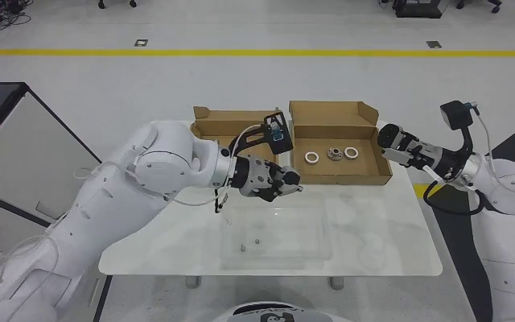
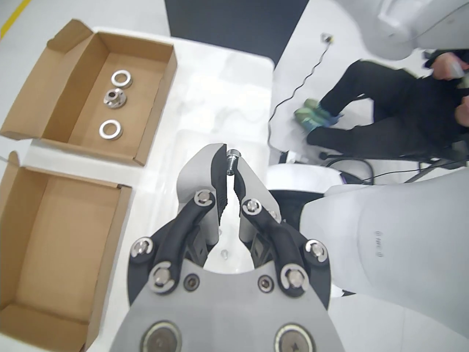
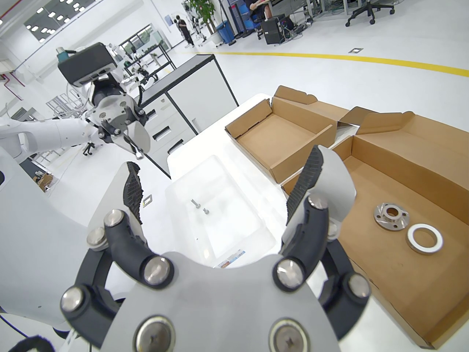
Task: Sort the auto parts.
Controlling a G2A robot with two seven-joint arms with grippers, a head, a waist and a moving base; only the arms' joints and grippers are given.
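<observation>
L gripper [image 2: 228, 170] clamped on 1 bolt [image 2: 231, 158], held up near the tray [image 1: 298, 237]. 2 more bolts [image 3: 196, 204] lie in the tray. Beyond the tray, 2 boxes [image 1: 233, 122] side by side, one w/ 2 rings [image 1: 311, 157] + 1 flange [image 1: 334, 154] between them. R gripper [image 3: 224, 162], jaws apart, off the tray's side by that box.

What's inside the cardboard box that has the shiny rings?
A metal ring, a flanged hub and a second ring lie in a row on the floor of the box. Its near wall hides a thin strip of floor.
</observation>
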